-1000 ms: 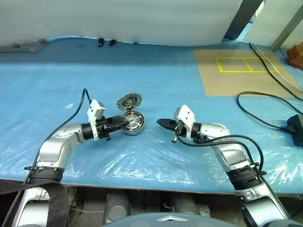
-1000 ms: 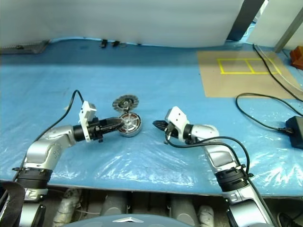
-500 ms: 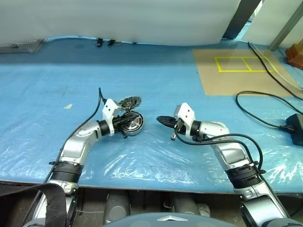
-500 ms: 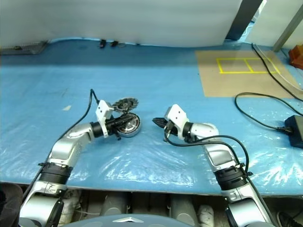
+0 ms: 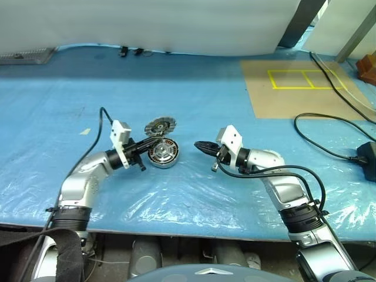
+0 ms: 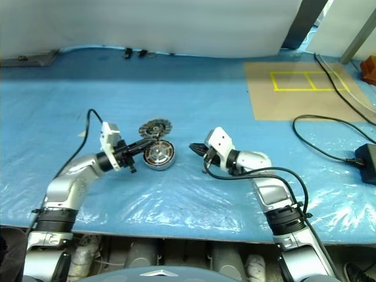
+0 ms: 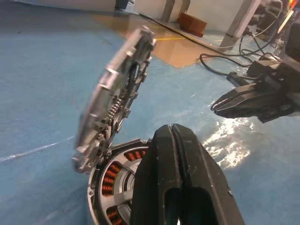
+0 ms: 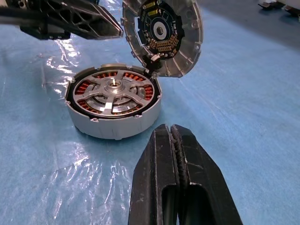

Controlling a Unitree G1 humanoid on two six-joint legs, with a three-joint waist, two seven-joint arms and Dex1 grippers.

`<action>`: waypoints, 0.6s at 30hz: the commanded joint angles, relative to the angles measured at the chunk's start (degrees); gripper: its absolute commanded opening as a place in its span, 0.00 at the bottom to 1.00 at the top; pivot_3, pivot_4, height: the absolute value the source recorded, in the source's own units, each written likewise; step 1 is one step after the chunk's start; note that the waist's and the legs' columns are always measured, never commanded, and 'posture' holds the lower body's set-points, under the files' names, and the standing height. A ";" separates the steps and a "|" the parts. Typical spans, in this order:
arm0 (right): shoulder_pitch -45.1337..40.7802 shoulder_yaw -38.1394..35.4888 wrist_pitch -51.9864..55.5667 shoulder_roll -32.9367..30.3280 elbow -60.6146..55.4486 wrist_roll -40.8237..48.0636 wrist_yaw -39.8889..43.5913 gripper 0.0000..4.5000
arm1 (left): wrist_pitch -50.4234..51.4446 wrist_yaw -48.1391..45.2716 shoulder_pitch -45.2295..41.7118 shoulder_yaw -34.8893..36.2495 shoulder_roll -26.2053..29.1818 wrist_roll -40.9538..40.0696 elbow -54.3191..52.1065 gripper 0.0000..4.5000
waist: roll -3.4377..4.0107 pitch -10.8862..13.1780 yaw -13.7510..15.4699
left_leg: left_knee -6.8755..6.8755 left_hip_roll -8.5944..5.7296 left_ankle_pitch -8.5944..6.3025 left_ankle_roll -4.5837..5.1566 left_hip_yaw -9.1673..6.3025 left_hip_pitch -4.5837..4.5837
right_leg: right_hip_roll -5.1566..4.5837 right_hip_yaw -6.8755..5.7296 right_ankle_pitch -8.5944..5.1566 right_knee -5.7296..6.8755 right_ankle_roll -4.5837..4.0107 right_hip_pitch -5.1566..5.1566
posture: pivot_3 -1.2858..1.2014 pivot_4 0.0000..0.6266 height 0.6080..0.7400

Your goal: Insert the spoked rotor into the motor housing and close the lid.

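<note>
The motor housing [image 8: 112, 123] lies flat on the blue sheet, its copper windings showing. The spoked rotor [image 8: 112, 91] sits inside it, silver spokes up. The lid [image 8: 161, 35] stands tilted on edge, its lower rim against the housing's far rim and its ribbed inner face toward the housing. My left gripper [image 5: 147, 145] is shut and empty, its tip beside the lid's edge just above the housing's left side. In the left wrist view its black fingers [image 7: 159, 187] are pressed together in front of the lid [image 7: 117, 89]. My right gripper [image 5: 198, 144] is shut and empty, a short way right of the housing.
A blue plastic sheet [image 5: 176, 88] covers the table. A brown board with yellow tape [image 5: 299, 88] lies at the back right. Black cables [image 5: 329, 126] and a black adapter [image 5: 369, 155] lie at the right. The table's front edge [image 5: 176, 226] runs close below the arms.
My left gripper has closed and pulled back off the housing's rim, rising slightly. The lid stays tilted in the same place. The right arm has not moved.
</note>
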 commanded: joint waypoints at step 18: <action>4.51 0.10 6.41 -4.33 -8.68 6.68 7.95 0.00 | -27.93 -6.88 -31.85 -0.18 -2.73 14.28 45.28 0.01 | -0.10 0.05 0.80 | 0.03 -0.09 0.03 0.03 -0.10 -0.05 | -0.03 -0.03 -0.01 -0.03 0.09 0.13 | 0.52 0.24 1.00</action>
